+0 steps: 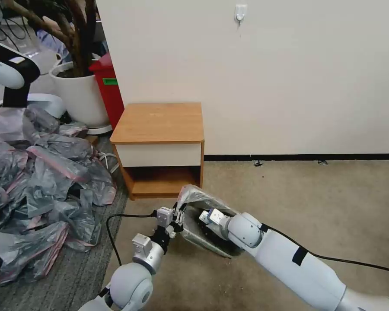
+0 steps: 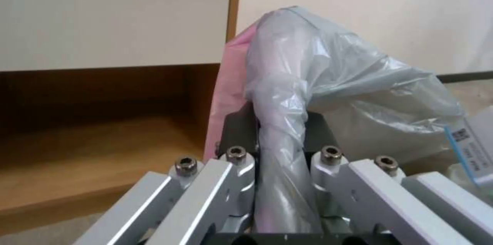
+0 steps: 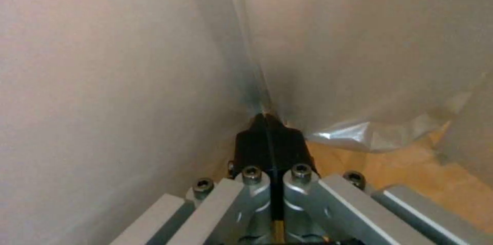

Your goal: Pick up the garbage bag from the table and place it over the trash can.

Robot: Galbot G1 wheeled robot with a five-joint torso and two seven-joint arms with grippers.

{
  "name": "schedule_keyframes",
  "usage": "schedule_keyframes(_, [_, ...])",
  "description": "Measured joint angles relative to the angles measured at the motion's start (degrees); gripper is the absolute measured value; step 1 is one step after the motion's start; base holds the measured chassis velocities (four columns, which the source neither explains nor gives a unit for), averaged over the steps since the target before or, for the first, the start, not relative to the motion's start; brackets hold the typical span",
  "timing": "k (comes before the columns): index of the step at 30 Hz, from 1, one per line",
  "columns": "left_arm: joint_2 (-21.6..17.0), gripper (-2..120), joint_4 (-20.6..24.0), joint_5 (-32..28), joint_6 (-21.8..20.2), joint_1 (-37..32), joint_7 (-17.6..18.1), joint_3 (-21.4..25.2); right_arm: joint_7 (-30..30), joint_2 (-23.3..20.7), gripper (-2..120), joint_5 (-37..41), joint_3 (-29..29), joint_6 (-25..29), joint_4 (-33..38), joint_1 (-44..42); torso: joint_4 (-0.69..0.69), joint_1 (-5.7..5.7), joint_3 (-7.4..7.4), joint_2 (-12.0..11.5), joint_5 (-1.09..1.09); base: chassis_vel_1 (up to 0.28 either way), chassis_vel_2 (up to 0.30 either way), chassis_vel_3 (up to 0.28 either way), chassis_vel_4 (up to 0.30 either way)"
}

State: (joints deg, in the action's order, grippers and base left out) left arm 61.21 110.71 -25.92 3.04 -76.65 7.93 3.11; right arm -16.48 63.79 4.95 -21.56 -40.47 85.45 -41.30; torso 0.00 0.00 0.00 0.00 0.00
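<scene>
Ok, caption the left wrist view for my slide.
Left claw shut on the garbage bag, beside the table.

The right gripper [image 3: 267, 121] pinches the garbage bag [image 3: 359, 64], jaws closed.

We see the head view evenly and softly lit, with no hard shadows on the pale wall [image 1: 289, 77] or the carpet [image 1: 315, 194]; only the shelf recess of the table [image 1: 160, 123] at centre falls dark, and a faint sheen lies on its top. The heap of bags [image 1: 39, 181] at left carries small dull glints. In the left wrist view the garbage bag [image 2: 329, 79] at centre is lit and fairly sharp, while the metal links along the bottom edge are soft and catch bright highlights. In the right wrist view we find the frame dim and hazy, the plastic blurred, with one crisp glare patch at lower right
</scene>
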Motion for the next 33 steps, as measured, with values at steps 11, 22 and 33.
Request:
schedule_keyframes(11, [-0.1,9,0.2,-0.6,0.0,-0.1,0.0,0.0,1.0,0.6,0,-0.1,-0.3,0.0,-1.3,0.3,0.0,0.0,0.0,0.0,0.0,0.0,0.0,0.0,0.0])
schedule_keyframes(22, [-0.2,9,-0.5,-1.2,-0.1,0.4,1.0,-0.2,1.2,-0.1,0,0.0,-0.4,0.0,0.4,0.3,0.0,0.0,0.0,0.0,0.0,0.0,0.0,0.0,0.0])
schedule_keyframes(33, [-0.1,9,-1.2,-6.2,-1.7,1.9,4.8,-0.8,1.4,-2.0,0,0.2,-0.6,0.1,7.6,-0.8,0.0,0.0,0.0,0.0,0.0,0.0,0.0,0.0,0.0])
